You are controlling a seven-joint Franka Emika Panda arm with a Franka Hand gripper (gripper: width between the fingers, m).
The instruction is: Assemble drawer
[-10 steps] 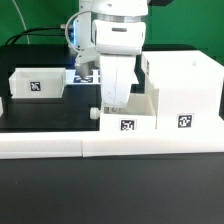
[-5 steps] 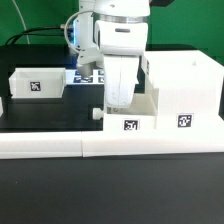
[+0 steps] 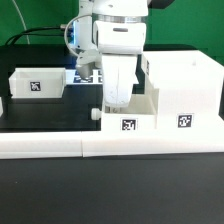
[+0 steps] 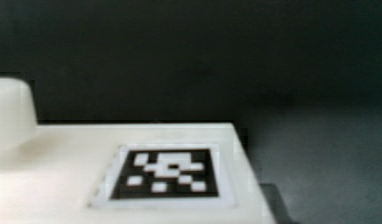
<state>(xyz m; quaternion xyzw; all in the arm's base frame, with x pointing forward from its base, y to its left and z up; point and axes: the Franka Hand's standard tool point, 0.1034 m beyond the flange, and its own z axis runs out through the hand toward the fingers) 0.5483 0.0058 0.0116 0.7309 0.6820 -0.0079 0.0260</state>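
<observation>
A small white tray [image 3: 130, 112] with a knob [image 3: 95, 113] and a square tag stands against the tall white open-fronted housing [image 3: 182, 88] on the exterior view's right. My gripper [image 3: 116, 103] reaches straight down into this tray, behind its near wall, and looks shut on it. The fingertips are hidden. The wrist view shows the tray's tagged face [image 4: 170, 172] very close, with the knob [image 4: 7, 115] beside it. A second tray [image 3: 35, 84] stands apart on the exterior view's left.
A long low white wall bar [image 3: 90, 146] runs along the front of the parts. The marker board [image 3: 88, 76] lies behind my gripper. Cables hang at the back on the exterior view's left.
</observation>
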